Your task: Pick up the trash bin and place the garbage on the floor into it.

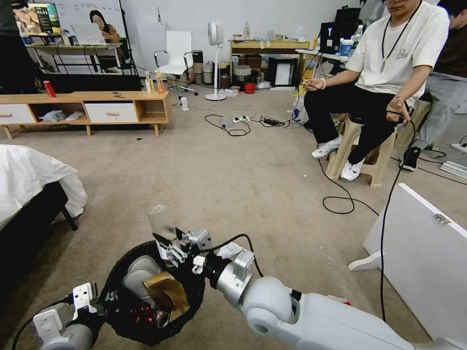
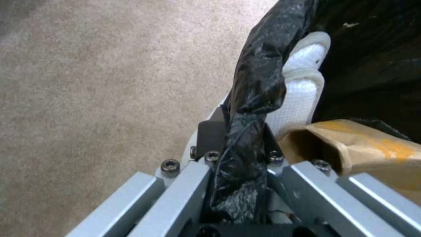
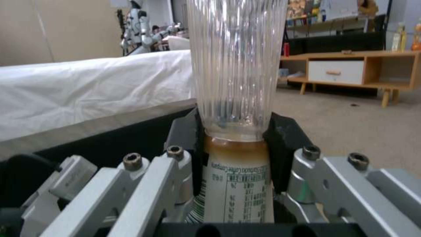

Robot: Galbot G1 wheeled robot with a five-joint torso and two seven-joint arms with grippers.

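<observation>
Right tool (image 1: pixel 168 248) with clear bottle (image 1: pixel 160 221) above bin (image 1: pixel 119 291), beige carpet (image 1: pixel 204 170).

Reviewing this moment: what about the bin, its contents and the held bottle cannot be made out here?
- Clear bottle: middle hidden by the right gripper in head view; cut off by the edge in right wrist view.
- Trash bin: white wall covered by the black bag.
- Bin contents: partly buried under the brown paper bag.
- Left gripper: fingertips hidden by bag folds.

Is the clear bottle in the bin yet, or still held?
Still held: the right gripper is shut on the clear bottle, upside down above the trash bin, whose rim the left gripper clamps.
</observation>
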